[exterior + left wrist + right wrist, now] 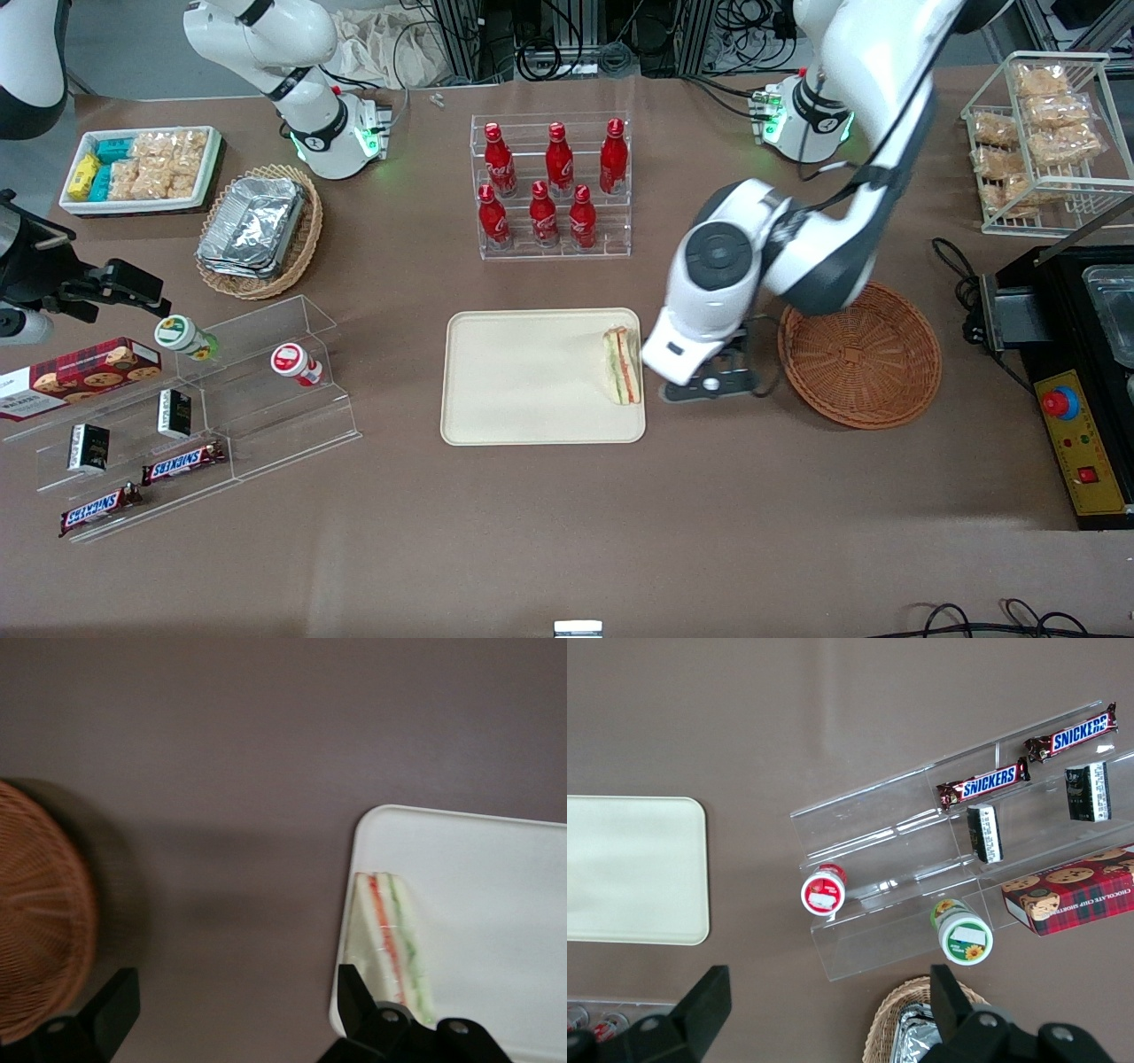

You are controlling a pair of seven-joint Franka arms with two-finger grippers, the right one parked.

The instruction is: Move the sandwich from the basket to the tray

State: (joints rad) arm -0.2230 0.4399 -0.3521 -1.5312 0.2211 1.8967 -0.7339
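- On the tray, at its edge nearest the basket, the sandwich is seen standing upright, its red and green filling layers visible.
- The tool is held over the bare brown table, in the gap between tray and basket, just beside the sandwich.
- In the left wrist view its fingers are spread wide, with nothing gripped between them; the sandwich is shown close to one fingertip.
- The basket is seen with nothing in it.
- A rack of red bottles is placed farther from the front camera than the tray.
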